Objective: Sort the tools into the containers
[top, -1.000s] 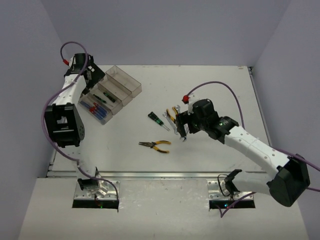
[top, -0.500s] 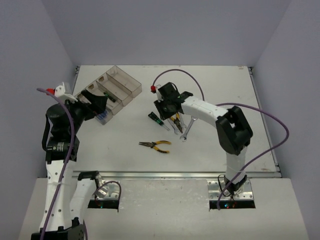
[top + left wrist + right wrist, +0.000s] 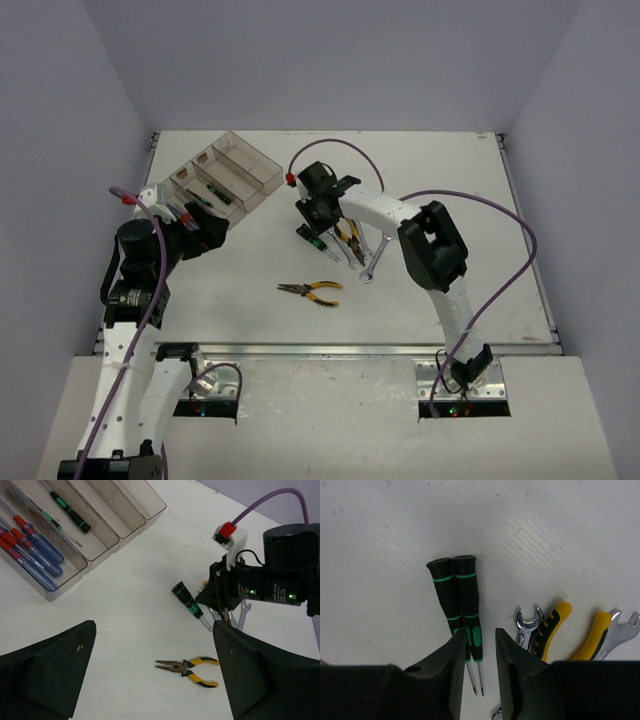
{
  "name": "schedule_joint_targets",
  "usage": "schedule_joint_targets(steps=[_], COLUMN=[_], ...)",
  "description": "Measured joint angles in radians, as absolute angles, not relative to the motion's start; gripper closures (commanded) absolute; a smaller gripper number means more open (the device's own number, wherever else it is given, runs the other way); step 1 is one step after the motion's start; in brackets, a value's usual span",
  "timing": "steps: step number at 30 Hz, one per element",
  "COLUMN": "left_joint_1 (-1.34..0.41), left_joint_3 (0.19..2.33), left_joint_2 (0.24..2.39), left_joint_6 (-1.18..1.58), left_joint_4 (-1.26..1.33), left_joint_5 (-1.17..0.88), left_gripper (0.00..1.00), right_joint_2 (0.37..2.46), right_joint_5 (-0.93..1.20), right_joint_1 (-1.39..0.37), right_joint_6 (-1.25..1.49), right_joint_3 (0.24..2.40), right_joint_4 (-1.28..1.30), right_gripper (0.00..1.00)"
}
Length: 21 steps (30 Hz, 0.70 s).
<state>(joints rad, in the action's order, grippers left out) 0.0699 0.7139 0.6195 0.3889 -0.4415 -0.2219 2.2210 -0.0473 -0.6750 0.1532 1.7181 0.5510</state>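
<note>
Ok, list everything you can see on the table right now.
bins: four joined, clear, far left of table.
red-blue screwdrivers: at least three, near-end bin.
binned green-black screwdriver: at least one, second bin.
loose green-black screwdrivers: two, side by side, table centre.
wrenches: at least two, silver, right of loose screwdrivers.
pliers: two, yellow-black; one alone, other beside wrenches.
left gripper: one, black, open, above the table.
right gripper: one, black, straddling loose screwdrivers, grip unclear.

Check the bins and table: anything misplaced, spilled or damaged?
Nothing stands out. The red-blue screwdrivers share one bin, a green-black screwdriver the next; the unsorted tools lie flat on the table.
</note>
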Motion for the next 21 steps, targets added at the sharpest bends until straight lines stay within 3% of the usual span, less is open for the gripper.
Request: schedule_joint_targets(steps=[11,17,21], left_joint_1=[0.064,0.055,0.053], left_joint_3=[0.714,0.714,0.712], left_joint_2=[0.607,0.606,0.606], left_joint_6=[0.386,0.386,0.386], left_joint_4=[-0.437,-0.437,-0.433], left_joint_5=[-0.226,-0.229,-0.239], left_gripper=[0.00,0.00,0.00], right_joint_2=[2.278,2.279,2.279], right_joint_5=[-0.045,-0.047,-0.045], right_joint_1=[-0.675,-0.672,-0.671], right_joint_6=[0.152,0.151,0.152], right_joint_3=[1.723,1.723,1.723], right_joint_4=[0.563,0.562,0.562], right_gripper=[0.77,0.95,1.00])
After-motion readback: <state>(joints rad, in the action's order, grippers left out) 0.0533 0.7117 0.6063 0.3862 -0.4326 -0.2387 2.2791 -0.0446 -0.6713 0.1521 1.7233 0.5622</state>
